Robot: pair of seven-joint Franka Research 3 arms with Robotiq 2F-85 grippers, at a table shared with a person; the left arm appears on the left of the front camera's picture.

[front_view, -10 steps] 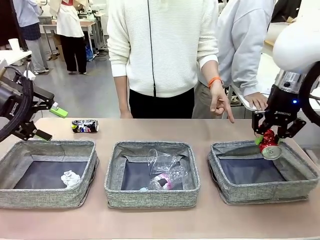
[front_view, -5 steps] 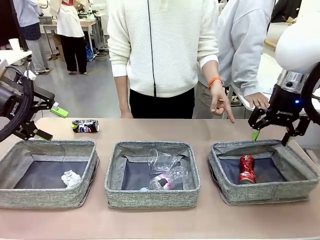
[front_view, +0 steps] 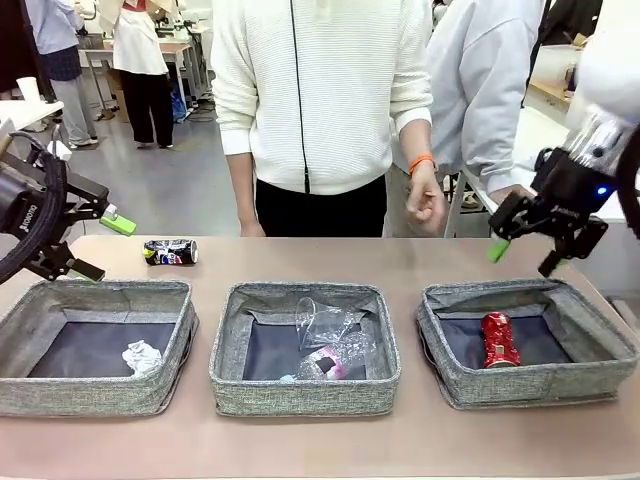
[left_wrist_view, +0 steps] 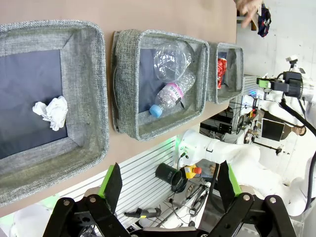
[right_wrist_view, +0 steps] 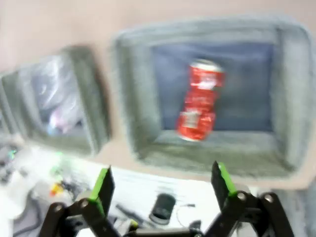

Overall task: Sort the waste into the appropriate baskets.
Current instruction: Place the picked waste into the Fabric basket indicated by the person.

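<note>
I am the robot, and I place everything by the middle basket point(front_view: 304, 347), the centre one of three grey woven bins in a row on the tan table point(front_view: 320, 445).

Far to the left of the middle basket, my left gripper point(front_view: 92, 240) hangs above the table's left edge, beyond the left basket point(front_view: 98, 345). Its jaws are spread wide and hold nothing. From my left wrist, the green-padded fingers point(left_wrist_view: 113, 185) stand well apart with only air between them.

The left basket sits just beside the middle basket. A white paper wad point(front_view: 141, 356) lies on its dark lining, toward the corner nearest the middle basket.

Behind the left basket, on the bare table, a crushed dark blue can point(front_view: 170, 252) lies on its side, up and to the left of the middle basket.

Inside the middle basket a clear crumpled plastic cup point(front_view: 320, 322) lies above a clear plastic bottle point(front_view: 330, 361). My left wrist camera shows the bottle's blue cap point(left_wrist_view: 155, 110).

Directly behind the middle basket, across the table, a person in a white top stands with one hand point(front_view: 425, 203) loosely curled, an orange band at the wrist.

To the right of the middle basket is the right basket point(front_view: 525, 340), with a crushed red can point(front_view: 498, 339) lying inside on the lining.

Above the far rim of the right basket, my right gripper point(front_view: 522, 257) hovers, jaws wide and empty. My blurred right wrist view looks down past its parted fingers point(right_wrist_view: 103, 183) at the red can.
</note>
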